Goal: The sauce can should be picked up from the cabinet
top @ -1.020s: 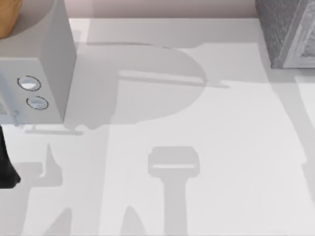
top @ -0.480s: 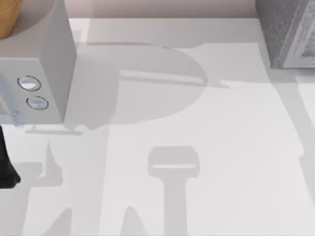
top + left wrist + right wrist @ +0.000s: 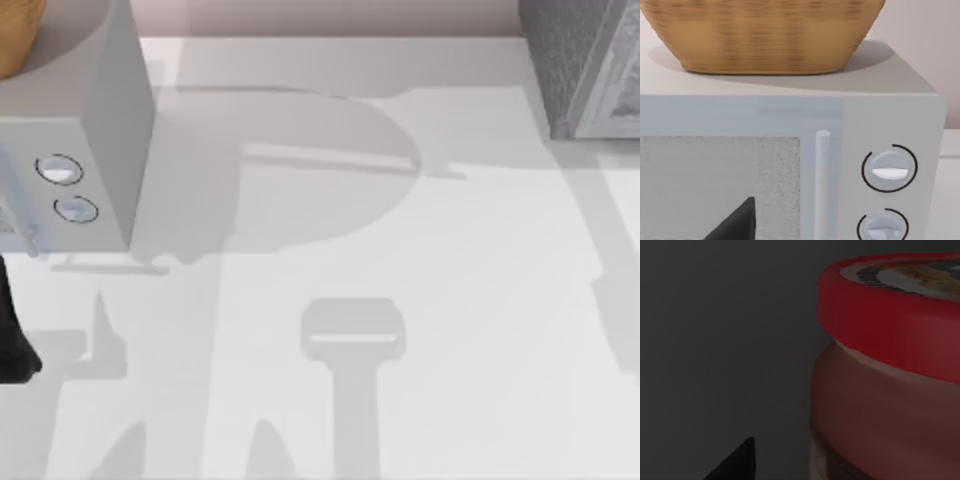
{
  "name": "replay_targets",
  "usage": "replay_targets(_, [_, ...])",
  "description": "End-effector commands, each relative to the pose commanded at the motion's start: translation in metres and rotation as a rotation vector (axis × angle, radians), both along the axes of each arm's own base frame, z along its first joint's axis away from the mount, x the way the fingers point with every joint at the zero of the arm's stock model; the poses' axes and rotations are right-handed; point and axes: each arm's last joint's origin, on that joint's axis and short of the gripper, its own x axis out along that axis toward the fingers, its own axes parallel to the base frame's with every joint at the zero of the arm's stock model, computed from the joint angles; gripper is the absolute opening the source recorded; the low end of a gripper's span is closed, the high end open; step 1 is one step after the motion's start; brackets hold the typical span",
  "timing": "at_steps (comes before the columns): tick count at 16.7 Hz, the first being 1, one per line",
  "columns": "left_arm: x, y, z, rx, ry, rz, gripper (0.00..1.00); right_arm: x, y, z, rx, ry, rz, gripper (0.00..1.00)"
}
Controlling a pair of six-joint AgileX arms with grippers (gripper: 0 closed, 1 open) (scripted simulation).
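The sauce can (image 3: 890, 375) stood close before the right pincer (image 3: 732, 462) in the cabinet's (image 3: 585, 65) dim inside, at the top view's upper right. How wide that pincer stood, I could not tell. The left arm (image 3: 12, 330) sat parked at the bench's (image 3: 400, 250) left edge.

Sauce can (image 3: 890, 390) stood upright in dim surroundings, red-rimmed lid w/ pale top. Cabinet (image 3: 580, 60), dark grey speckled, sat at table's far right.

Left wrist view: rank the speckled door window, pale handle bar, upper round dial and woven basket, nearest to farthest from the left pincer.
1. Speckled grey door window, at the fingertip.
2. Pale upright handle bar, beside the window.
3. Upper round dial, past the handle.
4. Tan woven basket, on top, set back.
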Motion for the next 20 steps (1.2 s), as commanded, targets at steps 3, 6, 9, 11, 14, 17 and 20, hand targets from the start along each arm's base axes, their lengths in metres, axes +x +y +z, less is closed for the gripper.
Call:
replay_targets(3, [0.0, 0.0, 0.0, 0.0, 0.0, 0.0, 1.0, 0.0041, -0.0002, -0.0014, 0.0, 0.002, 0.0, 1.0])
replay_targets(6, [0.0, 0.0, 0.0, 0.0, 0.0, 0.0, 1.0, 0.0041, -0.0002, -0.0014, 0.0, 0.002, 0.0, 0.92])
replay_targets(9, [0.0, 0.0, 0.0, 0.0, 0.0, 0.0, 1.0, 0.0041, -0.0002, -0.0014, 0.0, 0.002, 0.0, 0.7])
replay_targets(11, [0.0, 0.0, 0.0, 0.0, 0.0, 0.0, 1.0, 0.0041, -0.0002, -0.0014, 0.0, 0.002, 0.0, 0.55])
replay_targets(14, [0.0, 0.0, 0.0, 0.0, 0.0, 0.0, 1.0, 0.0041, -0.0002, -0.0014, 0.0, 0.002, 0.0, 0.32])
replay_targets(17, [0.0, 0.0, 0.0, 0.0, 0.0, 0.0, 1.0, 0.0041, -0.0002, -0.0014, 0.0, 0.002, 0.0, 0.1])
replay_targets(20, [0.0, 0.0, 0.0, 0.0, 0.0, 0.0, 1.0, 0.0041, -0.0002, -0.0014, 0.0, 0.002, 0.0, 0.0])
